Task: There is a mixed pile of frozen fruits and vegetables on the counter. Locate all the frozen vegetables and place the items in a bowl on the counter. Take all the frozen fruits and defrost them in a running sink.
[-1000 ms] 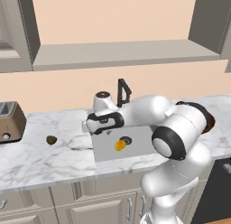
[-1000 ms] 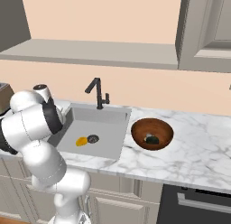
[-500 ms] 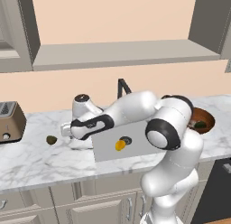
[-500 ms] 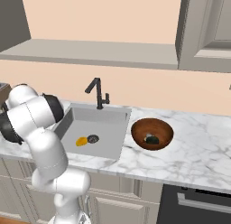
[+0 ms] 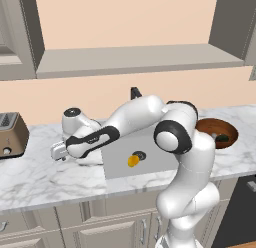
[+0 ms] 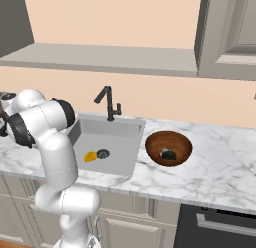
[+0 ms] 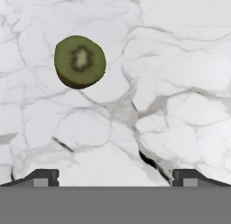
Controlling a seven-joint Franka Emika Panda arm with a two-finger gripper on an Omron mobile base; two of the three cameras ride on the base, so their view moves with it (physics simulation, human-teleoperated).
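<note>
An olive-green fruit (image 7: 80, 61), cut to show a pale core, lies on the white marble counter (image 7: 180, 83) in the hand view, up and left of centre. My gripper (image 7: 115, 178) hangs over it, open and empty, with the fingertips (image 7: 45, 177) set wide apart. From the left base view the gripper (image 5: 59, 152) is low over the counter (image 5: 45, 179), left of the sink (image 5: 120, 164). The orange-yellow fruit (image 5: 133, 161) (image 6: 90, 156) rests in the sink (image 6: 115, 137) by the drain. The reddish-brown bowl (image 5: 205, 126) (image 6: 182, 142) holds the dark green ball (image 6: 169, 154).
A toaster (image 5: 10, 134) stands at the counter's far left. The black faucet (image 6: 107, 103) rises behind the sink. My arm stretches over the sink's left rim. Open marble lies right of the bowl.
The arm has swung left from above the sink to low over the counter beside it. The gripper has stayed open.
</note>
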